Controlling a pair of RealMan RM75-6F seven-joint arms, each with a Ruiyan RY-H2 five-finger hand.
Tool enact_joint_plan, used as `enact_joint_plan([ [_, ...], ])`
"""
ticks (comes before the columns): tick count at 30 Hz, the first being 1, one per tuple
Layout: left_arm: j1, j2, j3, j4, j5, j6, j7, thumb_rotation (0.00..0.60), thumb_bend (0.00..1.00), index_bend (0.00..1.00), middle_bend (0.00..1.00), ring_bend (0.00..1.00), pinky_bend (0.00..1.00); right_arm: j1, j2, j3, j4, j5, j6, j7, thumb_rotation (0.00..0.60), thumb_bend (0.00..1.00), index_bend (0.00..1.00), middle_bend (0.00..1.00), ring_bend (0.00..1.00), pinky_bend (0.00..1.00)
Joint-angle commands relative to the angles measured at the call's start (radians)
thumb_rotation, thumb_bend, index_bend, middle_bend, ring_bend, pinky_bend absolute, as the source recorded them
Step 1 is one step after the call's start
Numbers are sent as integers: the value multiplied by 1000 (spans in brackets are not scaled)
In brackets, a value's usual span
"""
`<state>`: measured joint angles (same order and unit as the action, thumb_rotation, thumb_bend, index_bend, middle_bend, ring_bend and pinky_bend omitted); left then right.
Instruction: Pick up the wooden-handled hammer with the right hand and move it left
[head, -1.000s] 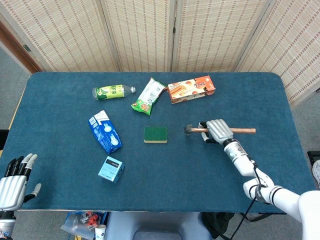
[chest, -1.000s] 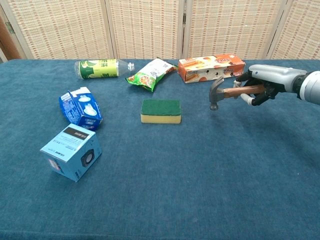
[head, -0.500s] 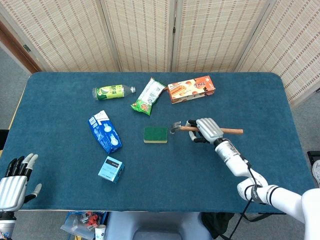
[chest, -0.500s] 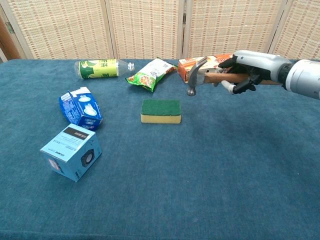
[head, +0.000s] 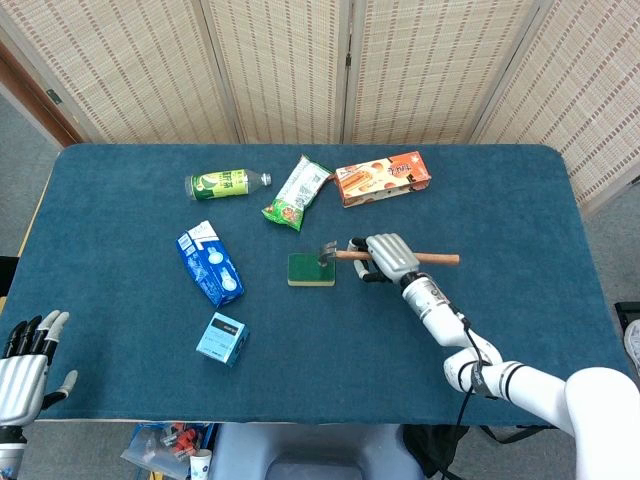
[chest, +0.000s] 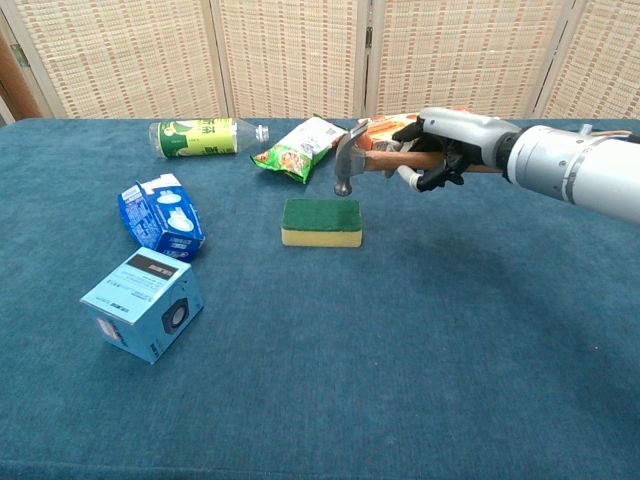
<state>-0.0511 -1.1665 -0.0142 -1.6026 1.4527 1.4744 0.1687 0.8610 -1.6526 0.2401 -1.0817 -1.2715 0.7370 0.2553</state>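
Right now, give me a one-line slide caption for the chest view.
Right hand holds the hammer in the air above the sponge.

Hammer (head: 333, 253) head hangs above sponge (head: 311, 270), bottle (head: 226, 184) far left.

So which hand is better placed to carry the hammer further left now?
The right hand: it grips the hammer above the sponge. The left hand is at the near-left table edge, holding nothing.

No text is legible — labels and packages too small.
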Motion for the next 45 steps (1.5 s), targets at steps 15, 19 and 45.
enact_joint_plan([
  [15,-3,-6,-4,9,-9,-11,-7,600,306,2,0,0,0,21,-48,9,62,15,-12,7,600,777,703,819,741,826],
  [19,-6,-4,-4,1,-3,-11,0,600,306,2,0,0,0,7,-22,20,24,1,23,44,600,777,703,819,741,825],
  [45,-12,9,-6,-19,-6,-21,13,600,305,2,0,0,0,-12,-63,-7,94,-29,70,61,600,777,715,826,751,825],
])
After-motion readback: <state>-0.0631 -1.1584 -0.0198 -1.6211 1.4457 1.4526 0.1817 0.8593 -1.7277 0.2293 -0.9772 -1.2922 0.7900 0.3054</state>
